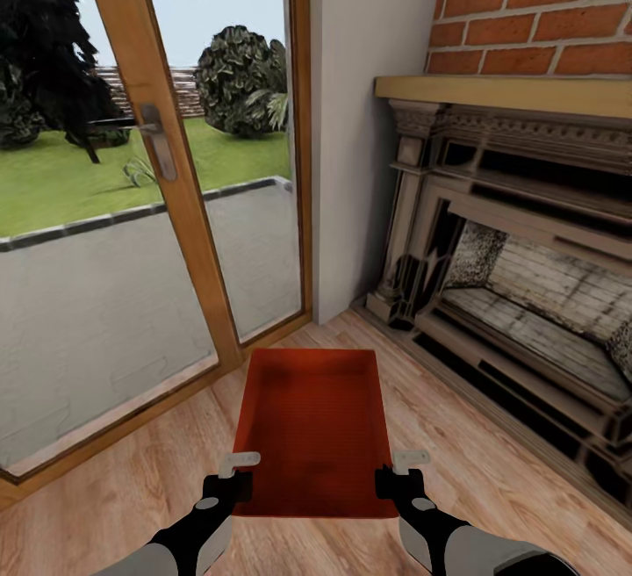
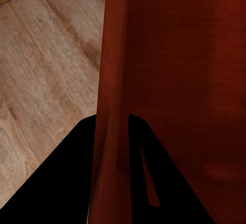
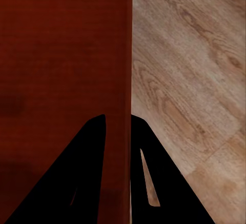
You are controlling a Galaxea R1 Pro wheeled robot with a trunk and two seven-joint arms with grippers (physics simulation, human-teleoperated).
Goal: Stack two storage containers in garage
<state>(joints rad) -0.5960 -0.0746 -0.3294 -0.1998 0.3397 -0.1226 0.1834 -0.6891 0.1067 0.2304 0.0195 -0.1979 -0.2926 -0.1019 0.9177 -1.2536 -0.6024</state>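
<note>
— What is seen in the living room?

— An orange-red storage container point(image 1: 314, 427) is held over the light wood flooring point(image 1: 114, 488), between the wood-framed glass door point(image 1: 167, 181) and the brick fireplace point(image 1: 518, 234).

— How is it gripped?

— Its left wall is clamped between the fingers of the left gripper point(image 1: 230, 486), its right wall between those of the right gripper point(image 1: 395, 481). In both wrist views, a wall is pinched between dark fingers point(image 2: 61, 183) point(image 3: 66, 183).
</note>
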